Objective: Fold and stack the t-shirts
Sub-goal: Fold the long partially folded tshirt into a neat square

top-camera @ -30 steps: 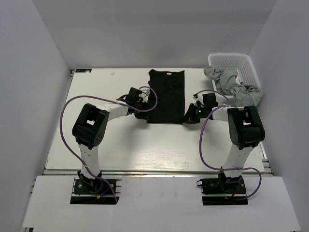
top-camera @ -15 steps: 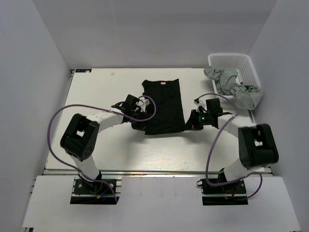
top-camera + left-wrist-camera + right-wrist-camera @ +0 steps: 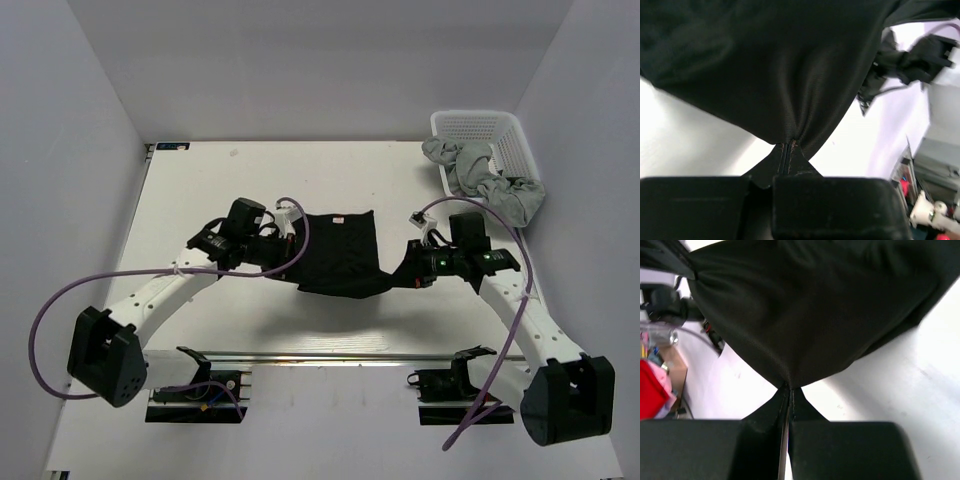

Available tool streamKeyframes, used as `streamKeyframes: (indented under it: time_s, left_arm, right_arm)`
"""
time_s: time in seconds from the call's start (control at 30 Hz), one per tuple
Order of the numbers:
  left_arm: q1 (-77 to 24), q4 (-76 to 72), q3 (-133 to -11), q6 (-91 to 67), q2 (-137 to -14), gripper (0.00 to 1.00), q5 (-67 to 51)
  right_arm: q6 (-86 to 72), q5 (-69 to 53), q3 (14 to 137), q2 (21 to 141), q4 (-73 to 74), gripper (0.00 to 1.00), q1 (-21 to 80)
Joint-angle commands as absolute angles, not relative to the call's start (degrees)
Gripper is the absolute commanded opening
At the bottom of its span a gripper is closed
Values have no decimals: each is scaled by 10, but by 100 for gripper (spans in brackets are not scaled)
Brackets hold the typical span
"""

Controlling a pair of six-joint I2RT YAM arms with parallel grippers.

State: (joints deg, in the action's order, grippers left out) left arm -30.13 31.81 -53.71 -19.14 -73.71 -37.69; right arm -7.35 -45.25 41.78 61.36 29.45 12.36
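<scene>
The black t-shirt (image 3: 340, 252) hangs between my two grippers above the middle of the table, its pale neck label at the far edge. My left gripper (image 3: 291, 250) is shut on its left edge; in the left wrist view the cloth (image 3: 770, 65) bunches into the closed jaws (image 3: 787, 146). My right gripper (image 3: 398, 270) is shut on its right edge; in the right wrist view the cloth (image 3: 810, 305) gathers into the closed jaws (image 3: 790, 388). Light grey t-shirts (image 3: 485, 180) lie heaped in and over the basket at the back right.
The white lattice basket (image 3: 485, 128) stands at the table's back right corner. Purple cables loop from both arms. White walls enclose the table on three sides.
Both arms have pulled back toward the near edge and lifted, dragging the black t-shirt nearer and raising it; it now looks shorter, sagging between the grippers.
</scene>
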Motion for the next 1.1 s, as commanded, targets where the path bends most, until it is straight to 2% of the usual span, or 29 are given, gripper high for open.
streamKeyframes:
  time_s: [0.0,0.3,0.47,0.7,1.07]
  left_arm:
    - [-303,338,-535,-197,-696,0,-424]
    - [-290,321,-535,-227,-706,0,-418]
    - [-290,316,-593,-233,-745,0,-362]
    - [-280,388,-671,-255,-801,0,-244]
    - [-251,388,-692,-282,-858,0,-221]
  right_arm:
    - [-42,-491,457,588,359,0,122]
    - [-50,-500,497,620,317,0,120]
    - [-69,-489,530,665,261,0,120]
    - [-52,-432,602,740,281,0,117]
    - [-61,-410,672,851,270,0,115]
